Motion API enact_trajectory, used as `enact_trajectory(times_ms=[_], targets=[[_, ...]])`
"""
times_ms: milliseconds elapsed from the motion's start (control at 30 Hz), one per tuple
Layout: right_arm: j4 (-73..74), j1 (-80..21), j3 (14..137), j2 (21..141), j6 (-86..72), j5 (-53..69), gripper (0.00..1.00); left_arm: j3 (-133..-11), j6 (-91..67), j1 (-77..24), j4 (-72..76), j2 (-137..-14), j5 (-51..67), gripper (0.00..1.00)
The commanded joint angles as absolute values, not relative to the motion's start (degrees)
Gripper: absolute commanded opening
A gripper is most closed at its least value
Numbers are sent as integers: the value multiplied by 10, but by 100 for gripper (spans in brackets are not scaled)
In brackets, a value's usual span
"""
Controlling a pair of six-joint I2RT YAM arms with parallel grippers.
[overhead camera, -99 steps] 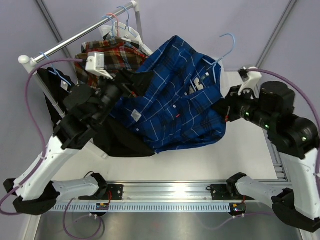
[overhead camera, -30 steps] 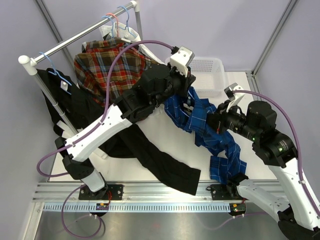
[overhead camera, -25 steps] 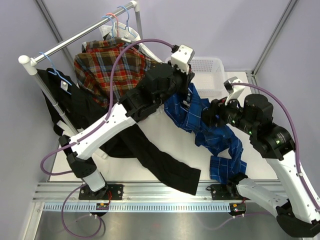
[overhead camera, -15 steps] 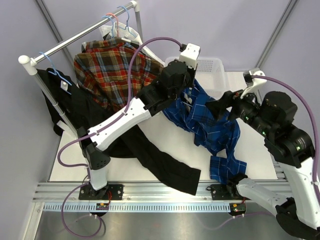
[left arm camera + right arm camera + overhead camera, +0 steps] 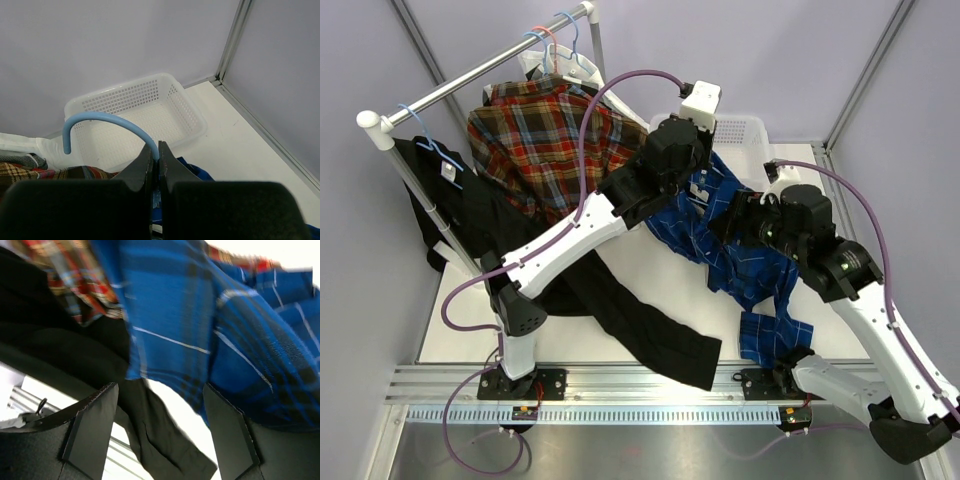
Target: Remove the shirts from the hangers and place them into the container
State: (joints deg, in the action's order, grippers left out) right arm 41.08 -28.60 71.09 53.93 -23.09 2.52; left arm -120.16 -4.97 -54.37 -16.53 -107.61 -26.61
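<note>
Left claw (image 5: 159, 149) is clamped shut on the light blue hanger (image 5: 105, 116) hook, now lifted nearer the container (image 5: 120, 97) at 1 o'clock. Right claw (image 5: 159, 427), shut a second ago, gapes wide and holds nothing. The blue plaid shirt (image 5: 760, 265) sags from centre toward 5 o'clock on the bench (image 5: 570, 345). We judge a fresh grasp is needed. No legible writing.

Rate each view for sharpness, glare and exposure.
Top external: sharp and evenly lit, with glare along the base rail. Left wrist: the container and light blue hanger are crisp, but the near left tool is dark and soft. Right wrist: motion-blurred, the blue plaid shirt smeared, top right corner blown out white.
</note>
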Motion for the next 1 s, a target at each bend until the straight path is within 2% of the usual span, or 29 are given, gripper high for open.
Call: enact_trajectory(times_ms=[0,133,300,367,400,433,533,567,600,967], targets=[[352,-289,697,529,-286,-19,77,-1212,-57,-540,-112,-1048,-280,0],[315,-289,679,534,-294,-13,71,-1199,-61,-540,-108,-1036,-278,0],[320,-289,664,543,-315,-33,71,-1190,-59,-536,-105,-1026,-276,0],[309,-289,653,534,-315,-33,65,-1186,-60,-534,-105,-1024,-276,0],[305,-289,650,532,-316,-33,58,-1185,-62,-532,-105,-1021,-275,0],[300,-289,650,529,-315,-33,46,-1183,-65,-531,-105,-1020,-274,0],[303,-288,656,525,-309,-35,22,-1177,-69,-528,-105,-1016,-267,0],[310,-289,664,525,-306,-40,8,-1175,-69,-528,-105,-1016,-265,0],[318,-289,671,523,-304,-47,2,-1174,-69,-526,-105,-1014,-265,0],[530,-288,794,451,-292,-292,0,-1115,-100,-467,-105,-988,-268,0]])
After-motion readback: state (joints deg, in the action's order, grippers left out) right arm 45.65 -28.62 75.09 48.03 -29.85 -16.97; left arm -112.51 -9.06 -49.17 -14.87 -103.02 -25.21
